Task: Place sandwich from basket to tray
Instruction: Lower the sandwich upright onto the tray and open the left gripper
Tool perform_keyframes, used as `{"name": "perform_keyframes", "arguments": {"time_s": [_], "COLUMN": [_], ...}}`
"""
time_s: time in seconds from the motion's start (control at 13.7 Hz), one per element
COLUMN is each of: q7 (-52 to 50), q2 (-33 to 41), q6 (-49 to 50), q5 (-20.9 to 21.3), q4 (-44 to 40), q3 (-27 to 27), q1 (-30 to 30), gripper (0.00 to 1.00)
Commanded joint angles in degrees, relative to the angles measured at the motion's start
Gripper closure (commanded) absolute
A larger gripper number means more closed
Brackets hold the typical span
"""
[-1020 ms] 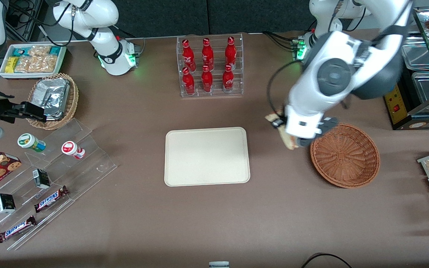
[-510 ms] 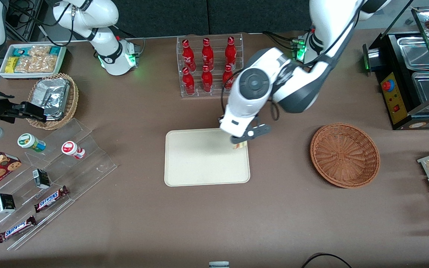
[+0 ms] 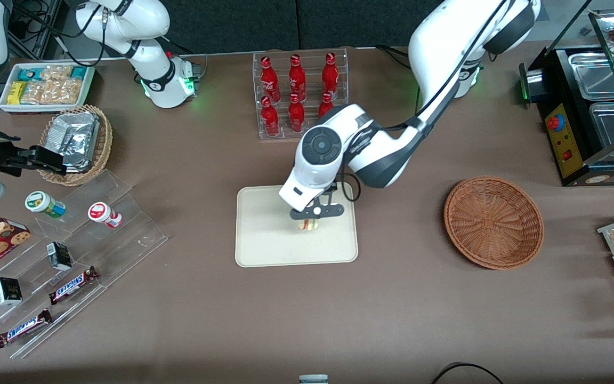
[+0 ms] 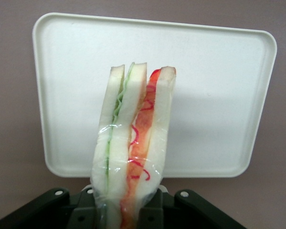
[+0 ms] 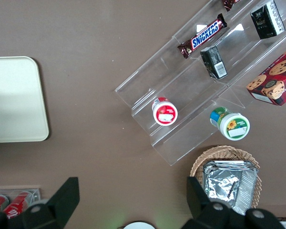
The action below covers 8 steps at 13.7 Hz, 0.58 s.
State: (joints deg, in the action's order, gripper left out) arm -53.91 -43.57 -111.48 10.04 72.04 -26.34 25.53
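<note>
Hidden or cut off: the gripper (image 3: 315, 217) is largely covered in the front view by the working arm's wrist; only a dark bar is seen there, with a small piece of the sandwich (image 3: 308, 225) showing below it. In the left wrist view the sandwich (image 4: 132, 148) is cut off at its held end, and the fingertips themselves are masked by it.

Gripper state: pressed together on the sandwich, which is pinched at its base between the black fingers (image 4: 195, 210).

Gripper place: held above the middle of the tray (image 3: 264, 234).

Sandwich: one wrapped wedge, standing on end in the grip, green filling on one side and red-orange on the other; whether it touches the tray cannot be told.

Tray: one, cream, with nothing else seen lying on it (image 4: 214, 95).

Basket: one reddish-brown wicker basket (image 3: 493, 222), toward the working arm's end of the table, well apart from the tray, nothing seen in it.

Bottles: six red bottles (image 3: 296, 114) are counted in a clear rack, farther from the front camera than the tray; one is partly covered by the arm.
</note>
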Motion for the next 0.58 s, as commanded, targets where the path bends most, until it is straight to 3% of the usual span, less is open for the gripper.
{"name": "perform_keyframes", "arguments": {"time_s": [0.0, 0.29, 0.51], "q7": [0.21, -3.65, -5.05], "q2": [-5.28, -10.12, -11.79], "q6": [-3.28, -9.01, -9.19], "q5": [3.14, 9.9, 10.09], "q4": [-3.93, -4.19, -4.19], "q3": [0.59, 0.59, 0.59], "q1": [1.89, 2.68, 2.68], "gripper": [0.95, 0.95, 0.95]}}
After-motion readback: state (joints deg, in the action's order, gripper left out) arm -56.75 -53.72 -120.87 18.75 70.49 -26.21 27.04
